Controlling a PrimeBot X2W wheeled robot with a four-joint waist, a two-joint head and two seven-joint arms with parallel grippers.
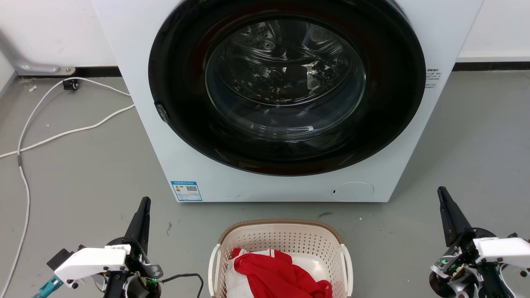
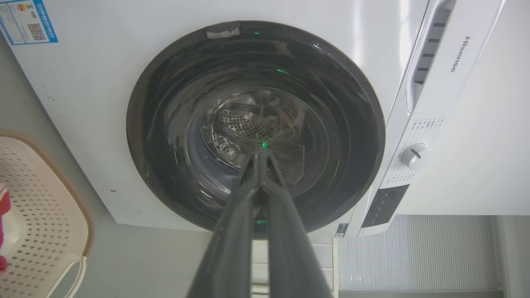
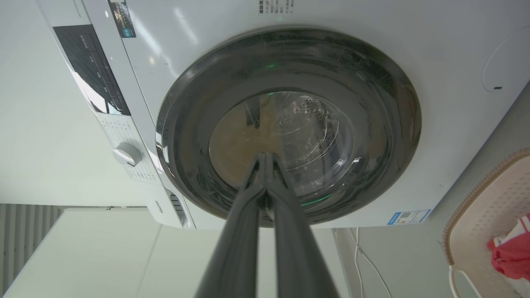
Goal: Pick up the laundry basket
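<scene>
Both closed and empty, left gripper and right gripper point at the washer, flanking the laundry basket.

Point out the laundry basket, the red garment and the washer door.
laundry basket (image 1: 281,222), head view, on its brown far rim.
red garment (image 1: 281,275), head view, on the middle of the cloth.
washer door (image 1: 285,161), head view, on its dark lower ring.

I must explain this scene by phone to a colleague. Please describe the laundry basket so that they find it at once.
Find the big white washing machine with the round dark door. On the grey floor just in front of it stands the laundry basket. It is cream plastic with perforated walls, a brown woven-look rim, white side handles and red cloth inside.
</scene>
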